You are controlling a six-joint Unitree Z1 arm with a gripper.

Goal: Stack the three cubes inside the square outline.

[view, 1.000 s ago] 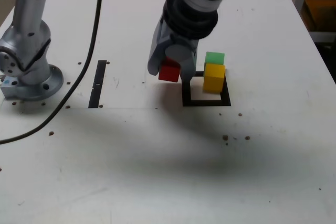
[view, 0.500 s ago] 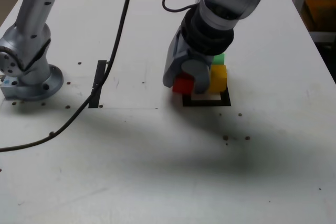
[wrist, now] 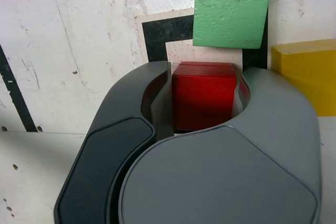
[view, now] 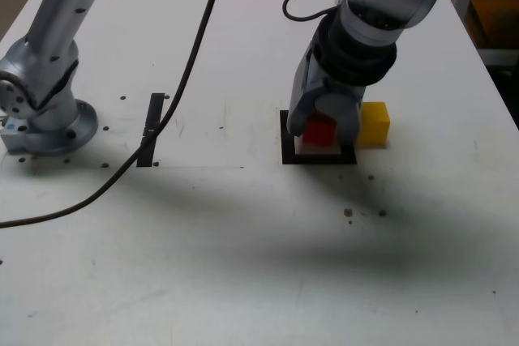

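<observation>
Your gripper [view: 323,130] had its fingers [wrist: 157,103] clenched on the red cube [view: 319,130], one finger on each side in the wrist view. It held the red cube over the white middle of the square outline [view: 286,145] on the table [view: 243,241]; can't tell whether the cube touched down. Yellow cube [view: 374,124] sat just outside the outline on the exterior view's right, close to the gripper. Green cube [wrist: 231,9] was hidden behind the arm in the exterior view; the wrist view showed it lying over the outline's far edge, just beyond the red one. Black tape strip [view: 152,129] lay well off to the exterior view's left, near the arm base [view: 45,115].
</observation>
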